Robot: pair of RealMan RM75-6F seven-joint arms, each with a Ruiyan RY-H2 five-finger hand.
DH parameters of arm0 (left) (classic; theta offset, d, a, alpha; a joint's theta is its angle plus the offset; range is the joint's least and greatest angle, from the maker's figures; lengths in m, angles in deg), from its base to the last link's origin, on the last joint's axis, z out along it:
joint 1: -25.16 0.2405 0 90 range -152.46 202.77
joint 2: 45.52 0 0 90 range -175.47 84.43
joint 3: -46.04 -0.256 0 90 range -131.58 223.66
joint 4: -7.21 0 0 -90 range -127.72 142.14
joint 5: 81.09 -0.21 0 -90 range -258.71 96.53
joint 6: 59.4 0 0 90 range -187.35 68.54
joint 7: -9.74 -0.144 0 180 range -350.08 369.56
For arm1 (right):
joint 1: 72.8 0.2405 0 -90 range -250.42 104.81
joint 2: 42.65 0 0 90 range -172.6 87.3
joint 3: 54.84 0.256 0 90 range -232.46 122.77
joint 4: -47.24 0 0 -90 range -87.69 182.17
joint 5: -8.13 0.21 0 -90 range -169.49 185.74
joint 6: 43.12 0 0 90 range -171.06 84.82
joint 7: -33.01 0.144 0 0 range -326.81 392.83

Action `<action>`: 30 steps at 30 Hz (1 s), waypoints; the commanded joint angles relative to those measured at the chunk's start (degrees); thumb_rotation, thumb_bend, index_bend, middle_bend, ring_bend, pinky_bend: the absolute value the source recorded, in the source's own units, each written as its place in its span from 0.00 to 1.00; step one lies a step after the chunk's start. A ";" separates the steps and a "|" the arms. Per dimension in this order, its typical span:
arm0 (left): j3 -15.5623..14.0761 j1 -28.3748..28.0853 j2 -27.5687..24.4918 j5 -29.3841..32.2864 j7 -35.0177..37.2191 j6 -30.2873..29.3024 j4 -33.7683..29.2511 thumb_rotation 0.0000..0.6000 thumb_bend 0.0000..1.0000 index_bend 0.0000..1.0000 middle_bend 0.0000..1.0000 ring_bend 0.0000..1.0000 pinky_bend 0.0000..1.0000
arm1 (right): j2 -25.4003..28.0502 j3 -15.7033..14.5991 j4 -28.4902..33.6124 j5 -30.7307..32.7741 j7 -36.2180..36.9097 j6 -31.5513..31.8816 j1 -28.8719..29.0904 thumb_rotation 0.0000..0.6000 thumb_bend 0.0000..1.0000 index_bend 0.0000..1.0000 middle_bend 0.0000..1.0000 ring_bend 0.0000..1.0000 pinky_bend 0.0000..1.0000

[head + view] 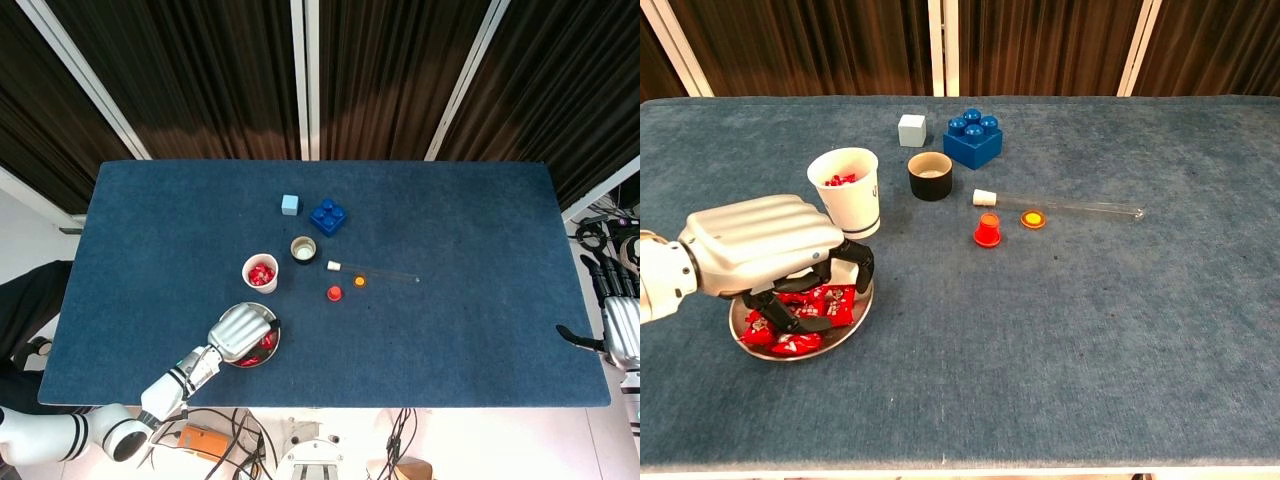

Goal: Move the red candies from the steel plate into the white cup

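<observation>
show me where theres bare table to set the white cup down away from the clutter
Bare cloth lies right of the glass tube and along the near edge right of the steel plate. Crowded: around the white cup, black cup, blue brick.

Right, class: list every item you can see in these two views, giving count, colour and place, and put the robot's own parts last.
steel plate: one, silver, near left of table
red candies: several, on plate; a few more in the cup
white cup: one, behind the plate
black cup: one, right of the white cup
grey cube: one, far side
blue brick: one, beside the cube
glass tube: one, clear, white cap, lying mid-table
red cap: one
orange disc: one
left hand: silver, fingers down in the plate
right hand: off the table's right edge
</observation>
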 commanded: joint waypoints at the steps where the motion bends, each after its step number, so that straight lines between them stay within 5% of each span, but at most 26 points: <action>1: -0.04 -0.02 0.03 0.34 -0.47 0.13 0.00 1.00 0.23 0.42 0.90 0.89 0.82 | 0.00 -0.02 -0.02 0.02 0.03 -0.06 0.01 1.00 0.26 0.00 0.03 0.00 0.14; 19: 0.58 -0.47 0.01 1.06 1.06 0.26 0.73 1.00 0.39 0.55 0.90 0.89 0.82 | -0.28 -0.04 -0.54 -0.04 0.73 0.17 -0.17 1.00 0.26 0.00 0.03 0.00 0.14; 30: 2.23 0.57 -5.07 -1.99 6.71 -4.69 -5.52 1.00 0.39 0.55 0.90 0.89 0.82 | -0.46 0.02 -0.94 -0.07 1.37 0.19 -0.17 1.00 0.26 0.00 0.03 0.00 0.14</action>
